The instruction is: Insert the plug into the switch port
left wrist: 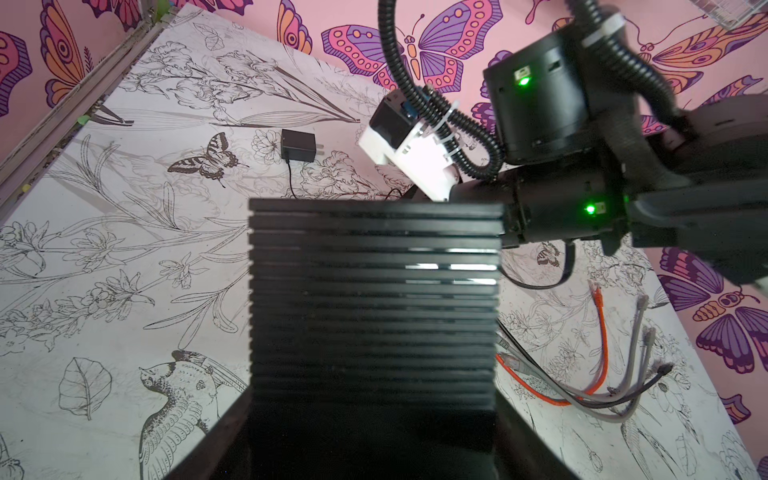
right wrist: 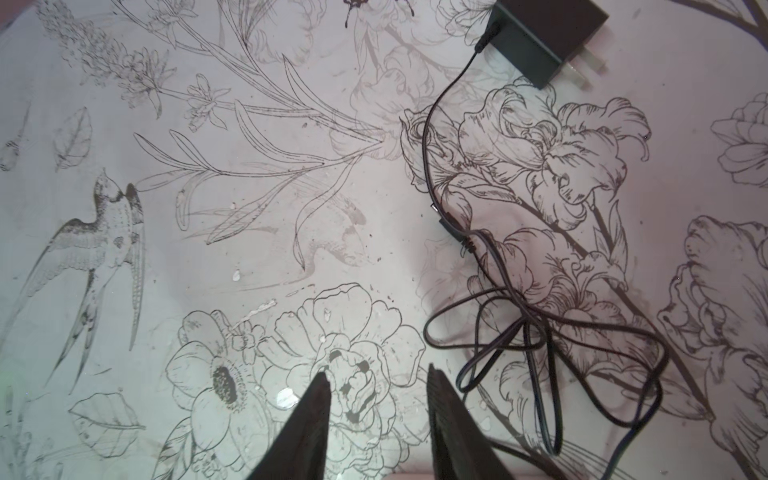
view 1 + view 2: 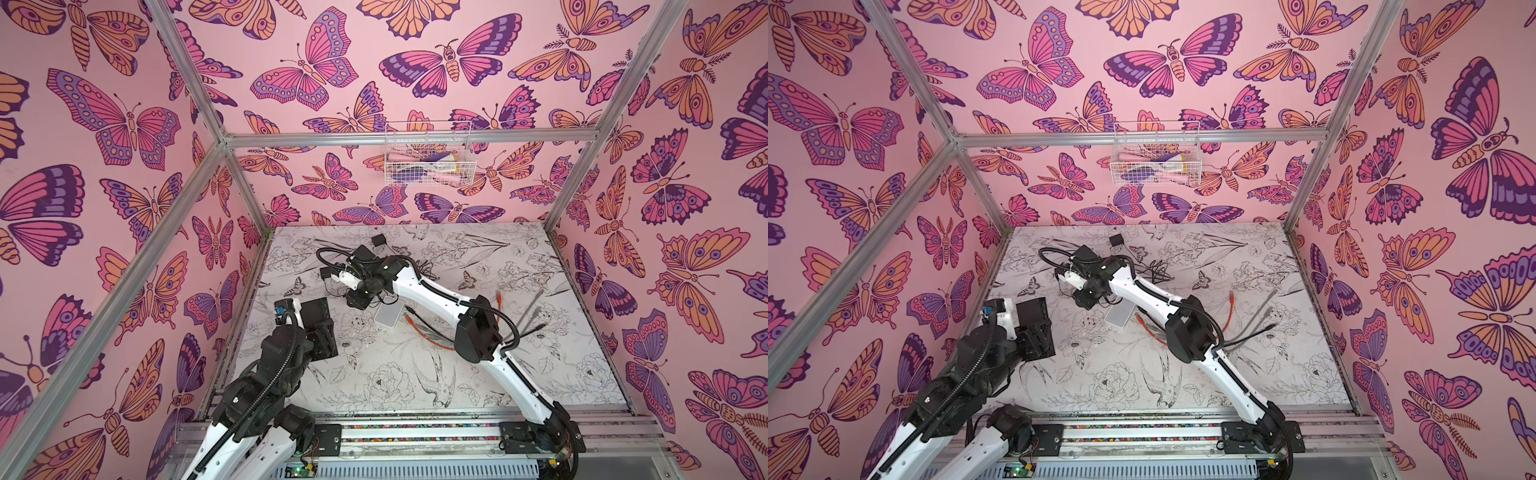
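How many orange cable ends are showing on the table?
2. One orange plug lies on the right, past the right arm. The other orange plug lies beside the white switch box. The arm hides part of the cable between them.

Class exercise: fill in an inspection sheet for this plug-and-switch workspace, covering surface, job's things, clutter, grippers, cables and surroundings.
Surface: table printed with line-drawn flowers and birds; scuffed and spotted.
Job's things: white switch box lies mid-table, partly under the right arm, ports not visible; black power adapter lies at the back, its small plug loose on the table.
Clutter: large black ribbed box at the left gripper; second black adapter at the back.
Grippers: right gripper has its fingers apart above the table, holding nothing; left gripper is raised, state unclear.
Cables: adapter cord tangled in loops; orange network cable and grey cables unplugged beside the switch.
Surroundings: butterfly-print walls, aluminium frame, wire basket on the back wall.
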You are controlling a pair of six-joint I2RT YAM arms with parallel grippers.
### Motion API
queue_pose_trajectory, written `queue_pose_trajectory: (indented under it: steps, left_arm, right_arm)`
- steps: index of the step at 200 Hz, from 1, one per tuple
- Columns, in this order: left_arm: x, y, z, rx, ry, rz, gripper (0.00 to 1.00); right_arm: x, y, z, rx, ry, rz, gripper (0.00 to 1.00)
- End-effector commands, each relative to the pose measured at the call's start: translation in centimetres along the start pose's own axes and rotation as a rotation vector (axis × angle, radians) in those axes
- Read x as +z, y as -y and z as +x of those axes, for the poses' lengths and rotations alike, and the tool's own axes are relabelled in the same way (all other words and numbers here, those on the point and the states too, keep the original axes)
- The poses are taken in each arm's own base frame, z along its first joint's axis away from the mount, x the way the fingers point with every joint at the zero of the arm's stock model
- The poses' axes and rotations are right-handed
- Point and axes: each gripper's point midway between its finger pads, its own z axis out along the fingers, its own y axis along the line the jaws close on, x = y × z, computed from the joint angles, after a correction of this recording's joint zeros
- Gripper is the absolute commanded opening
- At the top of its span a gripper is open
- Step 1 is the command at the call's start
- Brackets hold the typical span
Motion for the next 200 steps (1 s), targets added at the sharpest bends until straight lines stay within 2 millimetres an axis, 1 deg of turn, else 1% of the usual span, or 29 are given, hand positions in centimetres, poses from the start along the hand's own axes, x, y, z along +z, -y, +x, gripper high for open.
queue_pose_trajectory:
  steps: [1, 23, 35, 63, 100, 113, 126, 142, 156, 176, 188, 200]
  left_arm:
    - [-0.8, -0.2, -0.4, -0.024, 0.02, 0.009, 0.0]
    - [-1.1, -0.4, -0.3, -0.026, 0.023, 0.005, 0.01]
    - [-1.2, -0.5, -0.2, -0.024, 0.022, 0.002, 0.01]
    - [-1.1, -0.8, -0.2, -0.02, 0.027, -0.017, 0.01]
    - [-0.2, -1.0, 0.1, -0.014, 0.008, -0.04, 0.01]
    - [0.0, -1.0, 0.1, -0.012, 0.007, -0.044, 0.01]
    - [0.1, -1.0, 0.2, -0.013, 0.008, -0.046, 0.01]
    - [0.2, -1.1, 0.3, -0.014, 0.01, -0.047, 0.01]
    - [0.3, -1.2, 0.4, -0.015, 0.01, -0.051, 0.01]
    - [0.3, -1.3, 0.5, -0.016, 0.01, -0.05, 0.0]
    - [0.3, -1.2, 0.5, -0.016, 0.01, -0.048, 0.0]
    - [0.3, -1.2, 0.6, -0.017, 0.008, -0.047, 0.0]
  right_arm:
    - [1.0, 1.3, 0.1, -0.033, -0.001, 0.02, 0.44]
    - [1.9, 2.6, 0.0, 0.006, 0.008, 0.032, 0.52]
    - [2.5, 3.4, 0.4, 0.016, 0.0, 0.057, 0.54]
    - [3.4, 4.8, 1.8, 0.024, -0.044, 0.127, 0.54]
    - [4.4, 5.4, 3.7, 0.014, -0.106, 0.15, 0.53]
    - [4.5, 5.3, 4.3, 0.008, -0.13, 0.148, 0.49]
    - [4.4, 5.2, 5.0, 0.0, -0.155, 0.144, 0.42]
    - [4.3, 4.7, 6.1, -0.01, -0.186, 0.125, 0.36]
    - [4.2, 4.0, 7.1, -0.021, -0.215, 0.094, 0.3]
    - [3.6, 3.0, 8.4, -0.056, -0.25, 0.084, 0.22]
    - [3.1, 2.6, 9.0, -0.074, -0.268, 0.092, 0.2]
    - [2.2, 2.1, 9.2, -0.083, -0.275, 0.092, 0.19]
